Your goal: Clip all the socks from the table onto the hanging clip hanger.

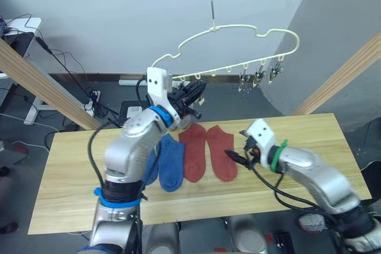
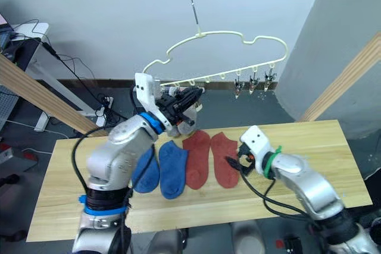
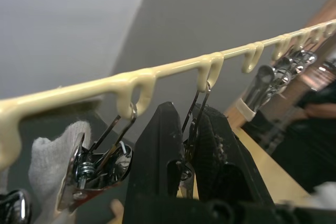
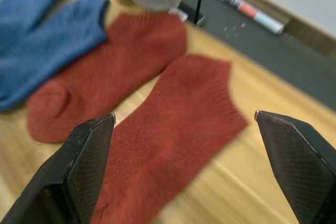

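The hanger hangs above the table, its far end tilted up toward 2 o'clock; three bare clips dangle near that end. The left gripper is raised to the hanger's low end at 10 o'clock, fingers narrowed on a clip; a grey sock hangs in the clip beside it. Two blue socks and two red socks lie side by side mid-table; the right gripper hovers wide open just over the red pair.
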Action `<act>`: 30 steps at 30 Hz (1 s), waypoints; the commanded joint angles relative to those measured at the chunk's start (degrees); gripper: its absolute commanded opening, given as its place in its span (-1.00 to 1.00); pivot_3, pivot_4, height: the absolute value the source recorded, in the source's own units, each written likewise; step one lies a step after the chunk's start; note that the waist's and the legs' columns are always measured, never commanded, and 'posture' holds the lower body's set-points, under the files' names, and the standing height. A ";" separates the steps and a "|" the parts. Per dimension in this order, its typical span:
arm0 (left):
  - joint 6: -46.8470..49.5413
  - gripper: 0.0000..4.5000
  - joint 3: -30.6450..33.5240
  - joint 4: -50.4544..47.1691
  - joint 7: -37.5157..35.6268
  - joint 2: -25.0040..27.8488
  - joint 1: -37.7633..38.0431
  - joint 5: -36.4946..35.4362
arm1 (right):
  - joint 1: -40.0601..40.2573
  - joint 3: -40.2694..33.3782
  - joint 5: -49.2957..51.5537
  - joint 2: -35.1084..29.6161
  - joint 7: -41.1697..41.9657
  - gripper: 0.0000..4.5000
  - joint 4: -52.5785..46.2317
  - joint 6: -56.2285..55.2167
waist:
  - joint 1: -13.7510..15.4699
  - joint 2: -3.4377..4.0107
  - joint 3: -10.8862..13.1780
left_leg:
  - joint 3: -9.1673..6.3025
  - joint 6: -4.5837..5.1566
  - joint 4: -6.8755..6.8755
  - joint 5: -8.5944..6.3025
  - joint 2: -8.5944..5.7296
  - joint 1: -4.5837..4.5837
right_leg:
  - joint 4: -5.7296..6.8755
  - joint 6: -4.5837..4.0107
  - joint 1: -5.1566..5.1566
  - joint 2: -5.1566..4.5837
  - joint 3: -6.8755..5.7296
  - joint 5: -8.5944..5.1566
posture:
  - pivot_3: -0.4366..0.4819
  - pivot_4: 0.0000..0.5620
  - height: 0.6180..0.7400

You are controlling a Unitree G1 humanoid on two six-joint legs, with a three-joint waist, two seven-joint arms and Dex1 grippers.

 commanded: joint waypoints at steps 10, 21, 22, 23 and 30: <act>21.21 -0.91 11.51 5.68 3.10 2.99 -6.00 -18.67 | -7.22 5.73 -14.91 11.66 1.56 0.83 31.86 -15.85 | -0.09 -0.04 -0.03 | -0.01 -0.05 0.06 0.05 0.00 -0.01 | 0.03 -0.04 0.01 -0.01 0.01 0.03 | -0.44 0.12 1.00; 22.57 -0.91 12.66 5.78 6.01 3.57 -4.95 -21.70 | -1.13 2.57 -17.77 8.53 4.69 -0.80 22.24 -21.57 | 0.11 -0.05 -0.04 | 0.00 -0.09 0.04 0.07 -0.02 0.12 | 0.06 -0.05 0.09 -0.02 0.05 0.04 | -0.44 0.15 1.00; 22.91 -0.91 13.14 6.22 6.48 3.25 -5.01 -22.42 | -0.22 1.79 -17.41 7.92 4.90 -0.95 19.70 -21.58 | 0.10 -0.05 -0.04 | 0.01 -0.09 0.03 0.07 -0.02 0.11 | 0.06 -0.05 0.08 -0.02 0.05 0.04 | -0.44 0.15 1.00; 23.53 -0.91 13.95 6.93 7.28 2.84 -5.15 -23.43 | 0.66 0.75 -16.85 7.49 4.95 -0.99 17.12 -21.47 | 0.11 -0.05 -0.04 | 0.01 -0.09 0.02 0.07 -0.01 0.11 | 0.05 -0.05 0.08 -0.02 0.05 0.04 | -0.44 0.15 1.00; 29.02 -0.91 18.54 12.14 13.15 2.16 -5.90 -29.76 | 6.50 -5.02 -13.82 3.30 7.36 -0.99 -4.64 -18.98 | -0.12 -0.05 -0.04 | 0.03 -0.09 -0.01 0.07 0.00 0.13 | 0.07 0.01 0.06 0.00 0.08 0.00 | -0.46 0.16 1.00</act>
